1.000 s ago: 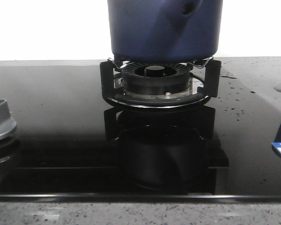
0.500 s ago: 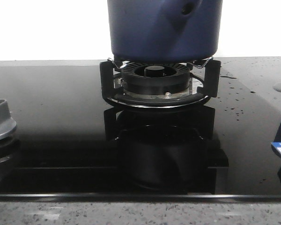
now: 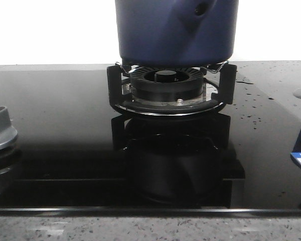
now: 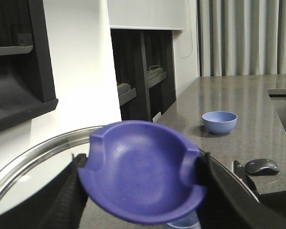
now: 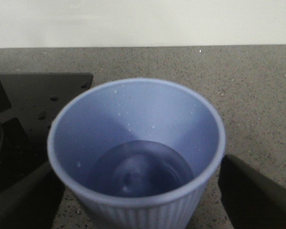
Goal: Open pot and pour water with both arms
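Blue: one pot (image 3: 175, 32), one cup (image 5: 136, 155), one bowl (image 4: 219, 121)

front: low, close on burner (image 3: 166, 86) | wrists: near, over countertop (image 5: 257, 86); shared: cooktop (image 3: 50, 125)

Glossy black glass cooktop (image 3: 55, 125) set into a speckled grey stone counter (image 3: 140, 228). The navy pot (image 3: 175, 30) sits on the burner grate (image 3: 170, 90); a silver knob (image 3: 0, 128) at left, and water droplets (image 3: 253, 103) spattered to the right.
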Robot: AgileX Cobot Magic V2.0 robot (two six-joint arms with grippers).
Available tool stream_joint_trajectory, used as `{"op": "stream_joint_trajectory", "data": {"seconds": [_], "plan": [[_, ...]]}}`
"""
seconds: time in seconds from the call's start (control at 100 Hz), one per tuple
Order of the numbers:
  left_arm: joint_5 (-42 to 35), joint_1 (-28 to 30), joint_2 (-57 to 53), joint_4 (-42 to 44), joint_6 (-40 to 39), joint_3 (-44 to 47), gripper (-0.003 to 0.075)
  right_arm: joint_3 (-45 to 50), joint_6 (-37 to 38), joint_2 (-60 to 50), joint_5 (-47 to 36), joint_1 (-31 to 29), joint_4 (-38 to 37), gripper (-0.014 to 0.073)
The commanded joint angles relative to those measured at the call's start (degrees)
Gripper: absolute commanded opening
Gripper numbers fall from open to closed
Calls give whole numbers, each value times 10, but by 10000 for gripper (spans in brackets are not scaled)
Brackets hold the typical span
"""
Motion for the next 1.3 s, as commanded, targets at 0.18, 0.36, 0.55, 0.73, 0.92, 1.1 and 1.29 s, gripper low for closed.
{"op": "stream_joint_trajectory", "data": {"seconds": [0.18, 0.36, 0.55, 0.73, 0.92, 1.1, 1.29], "plan": [[5, 2, -18, -52, -7, -20, 258, -15, 28, 57, -99, -1, -4, 564], [5, 2, -18, -52, -10, -20, 258, -15, 83, 81, -141, -1, -38, 561], [5, 2, -18, -51, -18, -20, 258, -15, 108, 84, -157, -1, -90, 386], [-4, 2, -18, -45, -20, -20, 259, -15, 108, 84, -157, -1, -91, 219], [-8, 6, -26, 5, -50, -18, 259, -18, 108, 43, -153, -1, -129, 204], [-7, 32, -51, 10, -66, 6, 259, -80, 108, -13, -96, -1, -192, 204], [-7, 44, -85, 10, -67, 46, 259, -196, 108, -18, 27, 12, -259, 204]]}}
